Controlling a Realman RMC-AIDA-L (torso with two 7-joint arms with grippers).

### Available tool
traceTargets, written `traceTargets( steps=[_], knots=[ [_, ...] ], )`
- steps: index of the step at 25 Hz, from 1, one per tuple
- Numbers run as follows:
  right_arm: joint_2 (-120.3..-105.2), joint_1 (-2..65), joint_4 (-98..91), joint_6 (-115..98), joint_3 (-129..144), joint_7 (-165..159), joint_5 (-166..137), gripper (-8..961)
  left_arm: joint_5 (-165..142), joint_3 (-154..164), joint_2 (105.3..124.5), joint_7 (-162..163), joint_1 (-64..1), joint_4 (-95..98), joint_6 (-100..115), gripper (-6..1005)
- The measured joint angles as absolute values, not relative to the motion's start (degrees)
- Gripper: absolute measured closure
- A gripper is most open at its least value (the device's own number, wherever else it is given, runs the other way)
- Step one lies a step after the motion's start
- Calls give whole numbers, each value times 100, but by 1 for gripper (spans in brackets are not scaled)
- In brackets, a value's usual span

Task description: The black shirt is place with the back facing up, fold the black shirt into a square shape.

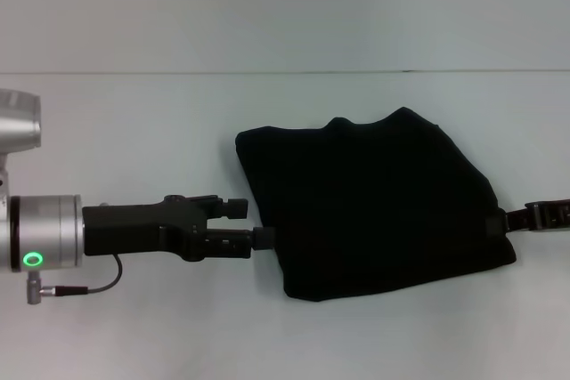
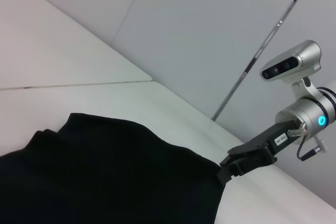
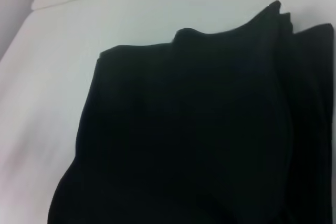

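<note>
Head view: black shirt point(image 1: 374, 206) lies folded in a rough block on the white table point(image 1: 134, 131). Left gripper point(image 1: 264, 238) hovers above its left edge, right gripper point(image 1: 500, 220) touches its right edge; left fingers open, right fingers closed.

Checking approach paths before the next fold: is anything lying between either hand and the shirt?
Nothing visible. The left hand is still above the shirt at its left edge, and the right hand meets its right edge, on the bare white table.
</note>
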State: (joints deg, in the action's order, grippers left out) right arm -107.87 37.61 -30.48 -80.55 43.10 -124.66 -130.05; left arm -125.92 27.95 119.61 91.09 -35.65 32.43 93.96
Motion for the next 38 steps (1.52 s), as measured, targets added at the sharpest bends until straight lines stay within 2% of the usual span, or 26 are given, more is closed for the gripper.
traceTargets(
  steps=[6, 10, 17, 25, 38],
  knots=[
    [-10740, 3657, -3119, -8052, 4047, -12429, -12995, 919, -12579, 2788, 11948, 9220, -3640, 3243, 9230, 116],
    [-10730, 3582, -3294, -8004, 3692, -12317, -12978, 784, -12567, 2756, 11969, 9387, -3721, 3239, 8939, 116],
    [-10774, 3707, -3423, -8013, 3490, -12179, -12971, 538, -12543, 2762, 12080, 10515, -4114, 3017, 7040, 115],
    [-10849, 3811, -3378, -7981, 3526, -12171, -12971, 149, -12575, 2950, 12072, 11103, -4432, 2624, 5847, 116],
    [-10959, 3843, -3349, -7884, 3535, -12113, -12979, 155, -12558, 3591, 12284, 11367, -4727, 2481, 5039, 115]
  ],
)
